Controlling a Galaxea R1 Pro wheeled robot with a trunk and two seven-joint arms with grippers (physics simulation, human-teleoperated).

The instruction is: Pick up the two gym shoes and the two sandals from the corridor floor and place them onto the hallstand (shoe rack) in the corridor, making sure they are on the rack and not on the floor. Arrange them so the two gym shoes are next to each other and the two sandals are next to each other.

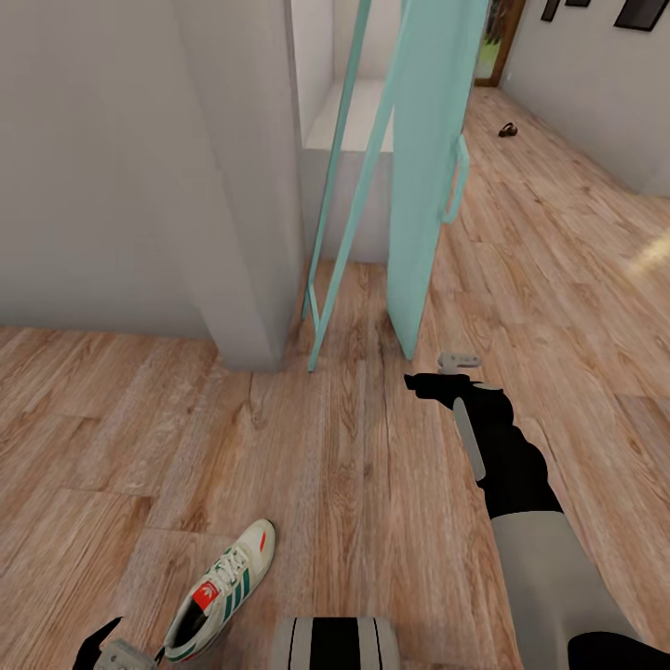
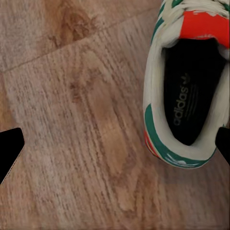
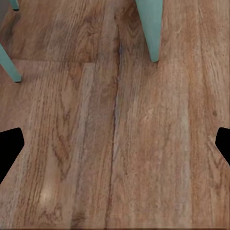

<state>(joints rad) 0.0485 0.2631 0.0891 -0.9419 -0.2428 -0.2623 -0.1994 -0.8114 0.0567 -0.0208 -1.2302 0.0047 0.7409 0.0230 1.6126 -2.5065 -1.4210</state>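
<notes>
The word "adidas" stands in small pale letters on the dark insole inside the gym shoe (image 2: 191,91), seen in the left wrist view. The red tongue label (image 1: 206,596) on that shoe has a white mark, but it is too small to read.

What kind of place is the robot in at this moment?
Probably a home corridor: a long wood-plank floor runs between pale walls, a gym shoe lies on it, a dark sandal lies farther down, and a turquoise frame stands against the wall.
</notes>
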